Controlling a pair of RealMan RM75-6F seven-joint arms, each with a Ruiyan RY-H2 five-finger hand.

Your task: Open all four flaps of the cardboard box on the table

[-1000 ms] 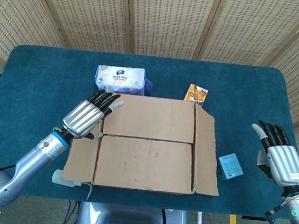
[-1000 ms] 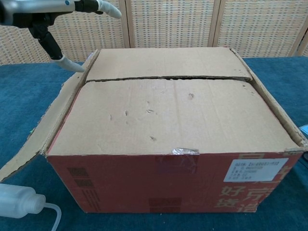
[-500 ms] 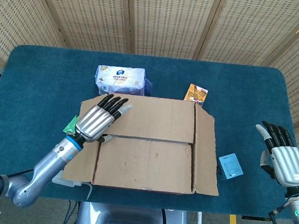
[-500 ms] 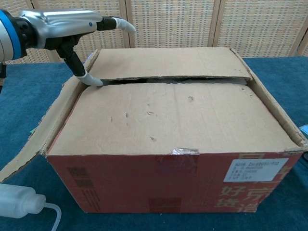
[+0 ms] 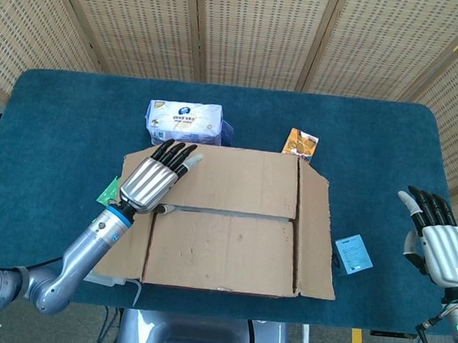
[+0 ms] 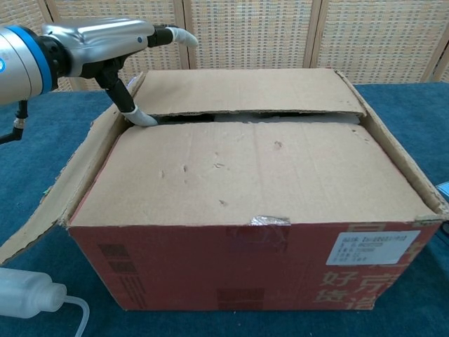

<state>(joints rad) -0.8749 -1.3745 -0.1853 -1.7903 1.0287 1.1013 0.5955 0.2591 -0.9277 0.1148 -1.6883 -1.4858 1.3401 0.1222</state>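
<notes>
Cardboard box (image 5: 224, 220) sits in the middle of the blue table (image 5: 47, 122), its two long top flaps lying flat and meeting along a seam, while the side flaps already splay outward at left and right; the near flap has been pressed down a little along that seam, leaving a dark slit; the left hand (image 5: 151, 184) hovers over the box's left end, fingers stretched out and slightly spread above the far flap, and its thumb (image 6: 137, 116) dips down to the seam's left end, seemingly to hook under the edge and pry it up; nothing is gripped; the right hand (image 5: 441, 249) waits well apart beyond the box's right side, fingers extended, holding nothing, probably kept clear until its own flap's turn.
</notes>
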